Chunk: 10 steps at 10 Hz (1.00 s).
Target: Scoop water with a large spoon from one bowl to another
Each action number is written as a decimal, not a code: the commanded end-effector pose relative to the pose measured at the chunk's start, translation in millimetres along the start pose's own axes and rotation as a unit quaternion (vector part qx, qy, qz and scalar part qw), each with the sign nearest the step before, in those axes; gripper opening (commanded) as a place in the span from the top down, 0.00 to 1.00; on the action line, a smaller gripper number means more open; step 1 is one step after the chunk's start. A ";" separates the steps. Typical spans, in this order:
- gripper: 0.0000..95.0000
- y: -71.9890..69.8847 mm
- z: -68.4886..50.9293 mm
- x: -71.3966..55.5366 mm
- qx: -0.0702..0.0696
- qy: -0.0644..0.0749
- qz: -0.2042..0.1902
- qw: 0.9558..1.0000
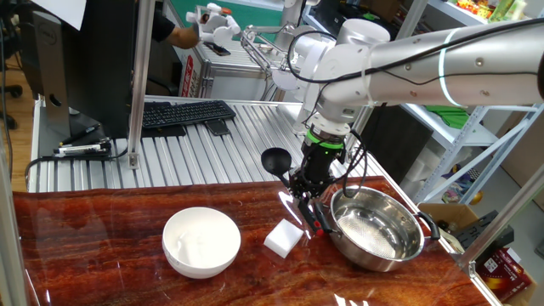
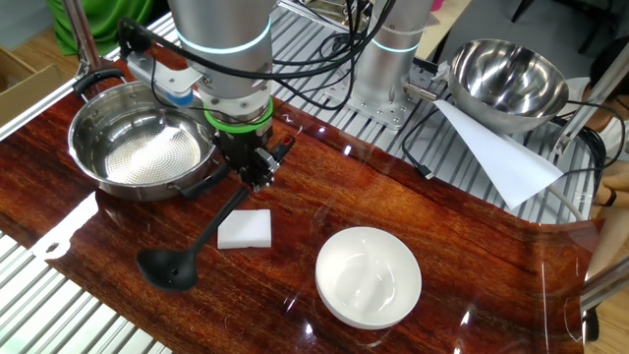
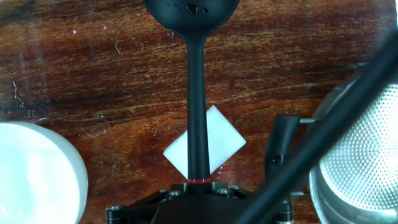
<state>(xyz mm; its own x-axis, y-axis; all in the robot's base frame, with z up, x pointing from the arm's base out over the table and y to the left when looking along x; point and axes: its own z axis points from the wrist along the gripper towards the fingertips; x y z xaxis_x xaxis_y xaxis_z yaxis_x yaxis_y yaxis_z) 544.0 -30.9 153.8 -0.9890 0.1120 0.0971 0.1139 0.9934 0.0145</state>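
Observation:
My gripper (image 1: 304, 189) (image 2: 257, 173) (image 3: 199, 184) is shut partway along the large spoon's handle, right at its red mark. The black spoon (image 3: 198, 112) (image 2: 192, 251) sticks out level from the fingers, above the table, its round cup (image 1: 274, 161) (image 2: 167, 269) away from both bowls. The steel bowl (image 1: 378, 228) (image 2: 133, 147) (image 3: 364, 162) stands right beside the gripper. The white bowl (image 1: 201, 241) (image 2: 369, 275) (image 3: 34, 174) sits on the other side of the spoon. I cannot make out water in either bowl.
A white rectangular block (image 1: 283, 237) (image 2: 244, 229) (image 3: 225, 138) lies on the table under the spoon's handle. A second steel bowl (image 2: 506, 77) and white paper (image 2: 496, 152) sit beside the arm's base. A keyboard (image 1: 183, 113) lies on the metal bench.

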 end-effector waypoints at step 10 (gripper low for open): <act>1.00 0.2 -0.2 -0.6 -0.013 0.000 -0.012 1.000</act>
<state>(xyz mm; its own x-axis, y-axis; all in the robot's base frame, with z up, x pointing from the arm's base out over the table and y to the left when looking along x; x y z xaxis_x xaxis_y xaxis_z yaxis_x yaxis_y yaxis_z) 544.6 -30.7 153.5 -0.9917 0.0867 0.0948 0.0911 0.9949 0.0439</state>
